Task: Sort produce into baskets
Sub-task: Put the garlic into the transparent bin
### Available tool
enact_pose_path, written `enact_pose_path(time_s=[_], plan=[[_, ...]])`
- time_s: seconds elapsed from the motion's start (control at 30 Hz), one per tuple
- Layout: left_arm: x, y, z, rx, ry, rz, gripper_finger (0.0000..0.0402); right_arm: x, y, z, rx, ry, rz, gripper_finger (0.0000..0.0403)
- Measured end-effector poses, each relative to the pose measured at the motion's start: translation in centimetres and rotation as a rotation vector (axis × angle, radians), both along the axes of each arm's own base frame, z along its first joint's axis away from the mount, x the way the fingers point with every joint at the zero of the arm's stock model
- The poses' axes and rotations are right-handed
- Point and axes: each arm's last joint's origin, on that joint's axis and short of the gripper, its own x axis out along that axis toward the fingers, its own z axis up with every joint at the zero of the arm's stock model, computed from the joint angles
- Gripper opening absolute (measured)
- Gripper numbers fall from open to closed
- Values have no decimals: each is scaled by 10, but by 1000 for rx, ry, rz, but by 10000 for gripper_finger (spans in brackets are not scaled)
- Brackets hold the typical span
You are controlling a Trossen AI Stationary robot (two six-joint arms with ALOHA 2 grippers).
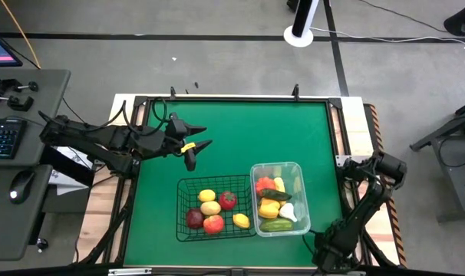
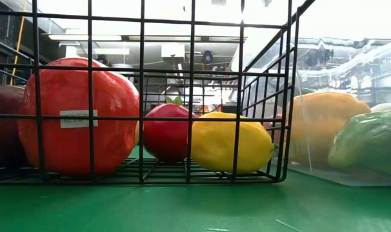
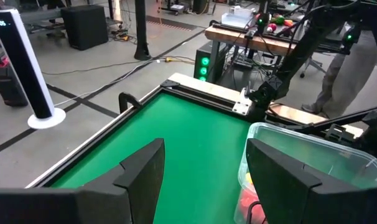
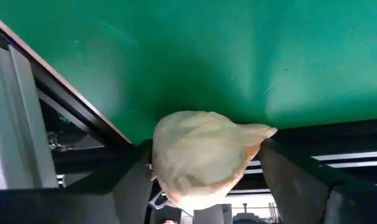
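The black wire basket (image 1: 216, 208) stands near the table's front and holds yellow lemons and red apples; the low view shows a red apple (image 2: 73, 116), a tomato (image 2: 166, 132) and a lemon (image 2: 231, 142) in it. The clear tub (image 1: 278, 198) beside it holds yellow pieces, a green cucumber, a red piece and a white garlic (image 1: 290, 211). My left gripper (image 1: 194, 144) is open and empty above the mat, behind the wire basket. My right gripper (image 1: 324, 247), folded back at the table's near right corner, is closing on another white garlic (image 4: 201, 155). My right gripper is about to pinch the garlic by its two opposite sides (image 4: 160, 165) between the two fingers. The pointed tip (image 4: 263, 132) lies toward one finger. The garlic rests on the green mat and touches nothing else that shows.
Bare green mat (image 1: 240, 130) spreads over the table's far half. The dark table frame (image 4: 70, 106) runs close by my right gripper. A desk with keyboard and mouse (image 1: 18, 138) stands left of the table. A person's legs (image 3: 344, 68) show beyond the table's right side.
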Motion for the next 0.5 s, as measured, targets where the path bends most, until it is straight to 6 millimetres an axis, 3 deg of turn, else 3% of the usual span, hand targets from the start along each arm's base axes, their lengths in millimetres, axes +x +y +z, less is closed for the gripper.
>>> enact_pose_path(time_s=[0.17, 0.27, 0.37, 0.5], plan=[[0, 0, 0, -1, 0, 0, 213, 1, 0, 19, -49, -22, 29, 166], [0, 0, 0, -1, 0, 0, 213, 4, -2, 43, -62, -48, 36, 123], [0, 0, 0, 0, 0, 0, 213, 9, -11, 80, -89, -102, 25, 119], [0, 0, 0, 14, 6, -4, 213, 11, -33, 139, -179, -211, -26, 155]])
